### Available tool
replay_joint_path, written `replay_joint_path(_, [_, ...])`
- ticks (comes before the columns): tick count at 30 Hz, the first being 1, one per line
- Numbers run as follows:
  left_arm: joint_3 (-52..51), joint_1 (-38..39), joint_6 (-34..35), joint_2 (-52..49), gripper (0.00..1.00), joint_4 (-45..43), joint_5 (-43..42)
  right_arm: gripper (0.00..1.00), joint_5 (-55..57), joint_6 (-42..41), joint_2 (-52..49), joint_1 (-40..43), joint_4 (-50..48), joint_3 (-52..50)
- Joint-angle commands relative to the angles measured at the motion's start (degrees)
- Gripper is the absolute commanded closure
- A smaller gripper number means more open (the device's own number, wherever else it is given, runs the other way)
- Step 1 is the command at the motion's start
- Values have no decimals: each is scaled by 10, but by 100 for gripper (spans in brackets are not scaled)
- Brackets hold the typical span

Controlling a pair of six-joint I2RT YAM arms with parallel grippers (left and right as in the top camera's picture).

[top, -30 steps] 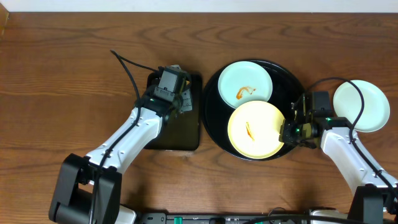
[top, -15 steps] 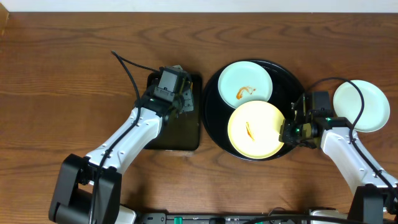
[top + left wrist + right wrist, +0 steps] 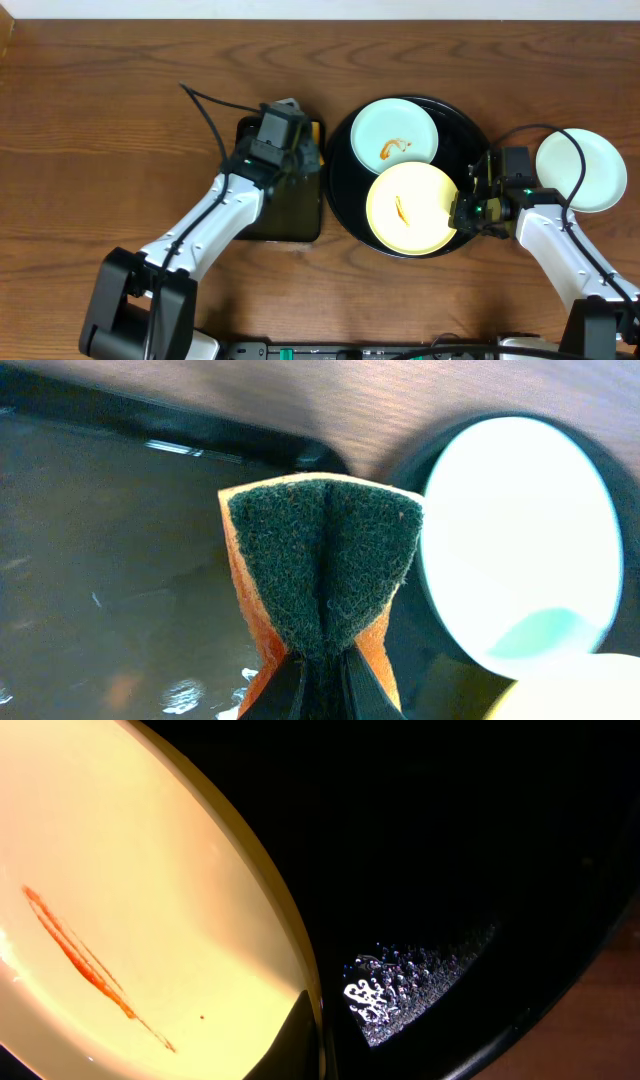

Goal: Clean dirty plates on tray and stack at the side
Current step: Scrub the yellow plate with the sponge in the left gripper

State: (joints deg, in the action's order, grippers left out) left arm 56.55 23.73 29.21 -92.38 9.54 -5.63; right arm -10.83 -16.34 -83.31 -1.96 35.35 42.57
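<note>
A large black tray (image 3: 460,125) holds a mint-green plate (image 3: 394,133) with an orange squiggle and a yellow plate (image 3: 412,208) with an orange streak. A clean mint-green plate (image 3: 581,171) lies on the wood at the right. My right gripper (image 3: 459,213) is shut on the yellow plate's right rim (image 3: 290,935). My left gripper (image 3: 305,158) is shut on a green-and-orange sponge (image 3: 322,565), held over the basin's right edge next to the tray. The mint-green plate on the tray also shows in the left wrist view (image 3: 520,540).
A rectangular black basin (image 3: 285,215) with wet floor stands left of the tray. A black cable (image 3: 205,110) runs over my left arm, and another cable (image 3: 575,165) crosses the clean plate. Brown wood tabletop (image 3: 100,130) lies around.
My left gripper has lifted and shifted right with the sponge, toward the tray. The right gripper and the plates have not moved.
</note>
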Motion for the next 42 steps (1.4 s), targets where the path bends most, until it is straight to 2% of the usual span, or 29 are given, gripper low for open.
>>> replay_joint_path(1, [-2,34,10,-2,93,-34,-14,99,4,-3,-3,-4,0,-3])
replay_joint_path(7, [0,95,11,-19,92,-62,-18,99,4,-3,-3,-4,0,-3])
replay_joint_path(11, [3,151,9,-19,93,-63,-61,99,2,-3,-3,-4,-1,-3])
replay_joint_path(21, [2,278,9,-25,92,-80,-49,99,-2,-3,-3,-4,0,-3])
replay_joint_path(27, [2,292,9,-75,93,-107,-56,99,-2,-3,-3,-4,0,-3])
replay_joint_path(32, [2,293,10,-119,93,-166,-121,99,-2,-3,-3,-4,1,-3])
replay_joint_path(42, [2,291,9,-150,93,-160,-99,99,-2,-3,-3,-4,0,-3])
